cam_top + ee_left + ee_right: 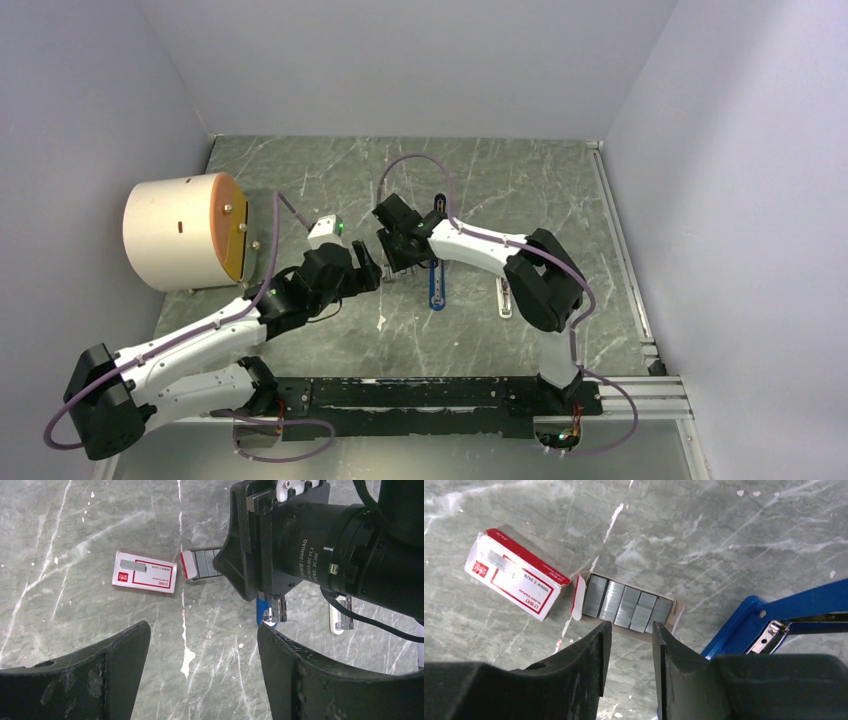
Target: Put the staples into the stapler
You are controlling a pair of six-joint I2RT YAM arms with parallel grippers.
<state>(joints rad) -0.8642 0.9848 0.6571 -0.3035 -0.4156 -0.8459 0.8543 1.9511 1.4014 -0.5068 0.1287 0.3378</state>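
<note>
The staples [626,607] lie as grey ribbed strips in an open cardboard tray, just beyond my right gripper [630,627], which is open and empty above its near edge. The tray also shows in the left wrist view [202,564], partly behind the right arm. The red and white box sleeve [516,580] lies to its left, also in the left wrist view [145,572]. The blue stapler [437,275] lies opened out on the table, right of the tray; its hinge end shows in the right wrist view [769,615]. My left gripper [202,630] is open and empty, short of the box.
A large beige cylinder [180,232] with an orange face lies at the left. A pale beige bar [505,297] lies right of the stapler. A metal rail [625,250] runs along the table's right edge.
</note>
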